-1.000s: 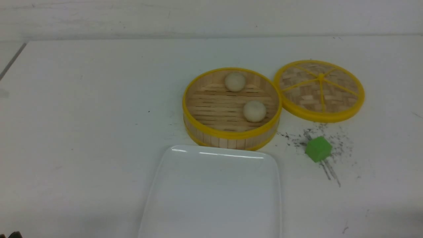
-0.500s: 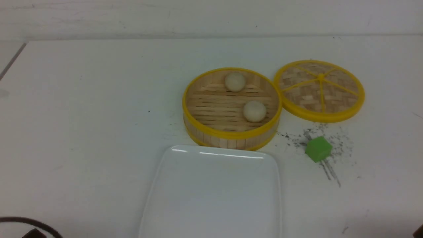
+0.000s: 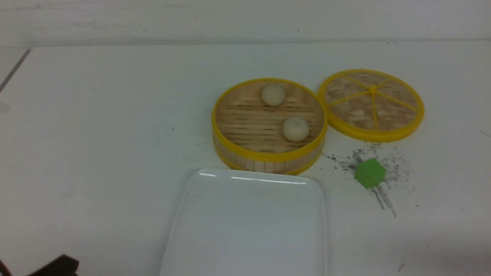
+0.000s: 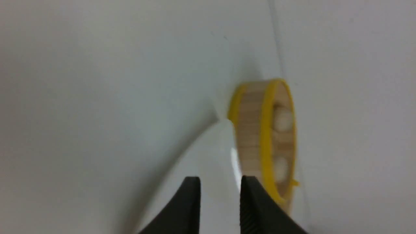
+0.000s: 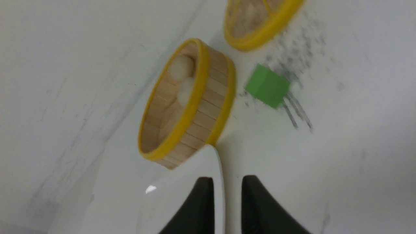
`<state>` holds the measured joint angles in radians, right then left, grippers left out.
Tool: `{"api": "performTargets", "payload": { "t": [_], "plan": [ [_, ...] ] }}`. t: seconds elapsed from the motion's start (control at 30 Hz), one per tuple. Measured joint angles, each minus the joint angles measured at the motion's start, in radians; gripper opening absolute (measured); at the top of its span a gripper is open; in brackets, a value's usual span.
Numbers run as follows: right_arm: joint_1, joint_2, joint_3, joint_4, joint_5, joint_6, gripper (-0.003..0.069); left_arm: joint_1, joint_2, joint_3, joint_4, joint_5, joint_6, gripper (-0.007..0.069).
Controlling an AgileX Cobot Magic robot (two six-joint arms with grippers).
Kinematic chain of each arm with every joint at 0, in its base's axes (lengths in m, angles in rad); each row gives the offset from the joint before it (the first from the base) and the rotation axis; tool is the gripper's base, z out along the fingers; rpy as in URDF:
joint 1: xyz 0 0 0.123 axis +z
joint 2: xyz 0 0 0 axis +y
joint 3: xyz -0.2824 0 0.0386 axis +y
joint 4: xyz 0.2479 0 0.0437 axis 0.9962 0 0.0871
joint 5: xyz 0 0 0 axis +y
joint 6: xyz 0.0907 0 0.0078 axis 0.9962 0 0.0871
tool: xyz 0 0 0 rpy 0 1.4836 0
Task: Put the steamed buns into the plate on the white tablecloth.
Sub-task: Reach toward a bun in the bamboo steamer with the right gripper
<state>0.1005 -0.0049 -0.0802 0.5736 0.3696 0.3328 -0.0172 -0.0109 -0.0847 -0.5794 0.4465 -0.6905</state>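
Plainly, the plate (image 3: 249, 230) rim sits just beside the steamer (image 3: 264, 163), bare tablecloth (image 3: 96, 134) leftward; left hand (image 4: 220, 180) and right hand (image 5: 227, 180) slightly parted, empty.

A dark piece of the left arm (image 3: 57, 266) now juts into the front view's lower left corner, larger and farther in than the sliver seen there a second ago. The thin dark cable that arced beside it half a second ago is down to a trace at the very edge. The dark bit that showed at the lower right corner half a second ago is now out of sight.
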Motion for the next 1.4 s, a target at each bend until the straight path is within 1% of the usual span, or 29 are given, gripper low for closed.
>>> {"api": "performTargets", "payload": {
  "t": [0.03,0.07,0.13,0.17,0.23,0.27,0.33,0.37,0.4,0.43,0.5,0.6,0.63,0.7,0.73,0.77,0.8,0.87,0.97,1.07,1.1,1.13,1.23,1.27,1.33,1.4],
  "plan": [
    [0.000,0.028,-0.072,-0.047,-0.002,-0.061,0.0027,-0.004,0.000,-0.067,-0.032,0.004,0.088,0.0198],
    [0.000,0.068,-0.137,-0.103,-0.004,-0.112,-0.0001,-0.004,0.006,-0.149,-0.047,0.019,0.189,0.0169],
    [0.000,0.150,-0.231,-0.206,0.006,-0.177,-0.0010,-0.004,0.049,-0.236,-0.049,0.068,0.274,0.0114],
    [0.000,0.207,-0.279,-0.266,0.023,-0.199,-0.0008,-0.005,0.095,-0.282,-0.040,0.116,0.310,0.0072],
    [0.000,0.322,-0.354,-0.349,0.088,-0.206,-0.0003,-0.007,0.217,-0.357,0.001,0.229,0.354,0.0022],
    [0.000,0.378,-0.382,-0.388,0.133,-0.201,-0.0002,-0.008,0.271,-0.382,0.025,0.298,0.364,0.0008],
    [0.000,0.550,-0.449,-0.437,0.276,-0.180,-0.0001,-0.008,0.409,-0.437,0.096,0.435,0.375,0.0002],
    [0.000,0.566,-0.455,-0.442,0.289,-0.178,-0.0001,-0.008,0.435,-0.442,0.104,0.448,0.376,0.0002],
    [0.000,0.684,-0.490,-0.452,0.365,-0.170,-0.0001,-0.008,0.524,-0.482,0.163,0.531,0.380,0.0002],
    [0.000,0.801,-0.524,-0.450,0.411,-0.174,0.0000,-0.008,0.603,-0.517,0.213,0.573,0.385,0.0002],
    [0.000,0.945,-0.575,-0.423,0.436,-0.205,0.0001,-0.008,0.687,-0.561,0.266,0.609,0.396,0.0002],
    [0.000,1.139,-0.658,-0.322,0.462,-0.333,0.0002,-0.008,0.773,-0.621,0.306,0.620,0.419,0.0002],
    [0.000,1.152,-0.672,-0.300,0.464,-0.341,0.0003,-0.008,0.773,-0.621,0.306,0.620,0.419,0.0002],
    [0.005,1.299,-0.759,-0.125,0.484,-0.506,0.0008,-0.008,0.813,-0.656,0.315,0.620,0.427,0.0002],
    [0.006,1.310,-0.766,-0.112,0.485,-0.534,0.0010,-0.008,0.815,-0.658,0.315,0.620,0.428,0.0002],
    [0.029,1.395,-0.818,-0.028,0.488,-0.633,0.0018,-0.008,0.823,-0.665,0.315,0.618,0.430,0.0002],
    [0.051,1.445,-0.861,0.015,0.488,-0.694,0.0027,-0.008,0.826,-0.666,0.315,0.618,0.431,0.0002],
    [0.107,1.545,-0.975,0.047,0.495,-0.752,0.0055,-0.008,0.830,-0.667,0.318,0.618,0.431,0.0002],
    [0.165,1.627,-1.090,0.002,0.500,-0.722,0.0094,-0.008,0.830,-0.667,0.322,0.621,0.431,0.0002],
    [0.233,1.692,-1.214,-0.106,0.496,-0.613,0.0127,-0.008,0.830,-0.667,0.322,0.628,0.431,0.0006],
    [0.265,1.726,-1.270,-0.159,0.481,-0.561,0.0139,-0.008,0.830,-0.667,0.322,0.628,0.431,0.0011],
    [0.274,1.734,-1.292,-0.174,0.473,-0.548,0.0142,-0.008,0.830,-0.667,0.322,0.628,0.431,0.0011],
    [0.325,1.795,-1.382,-0.271,0.436,-0.461,0.0178,-0.008,0.830,-0.667,0.322,0.628,0.431,0.0016],
    [0.348,1.840,-1.436,-0.322,0.420,-0.426,0.0216,-0.008,0.830,-0.667,0.322,0.628,0.431,0.0017],
    [0.357,1.869,-1.463,-0.341,0.411,-0.410,0.0255,-0.008,0.830,-0.667,0.323,0.628,0.431,0.0019],
    [0.365,1.927,-1.514,-0.366,0.376,-0.395,0.0349,-0.008,0.830,-0.667,0.327,0.623,0.431,0.0020]
  ]
}}
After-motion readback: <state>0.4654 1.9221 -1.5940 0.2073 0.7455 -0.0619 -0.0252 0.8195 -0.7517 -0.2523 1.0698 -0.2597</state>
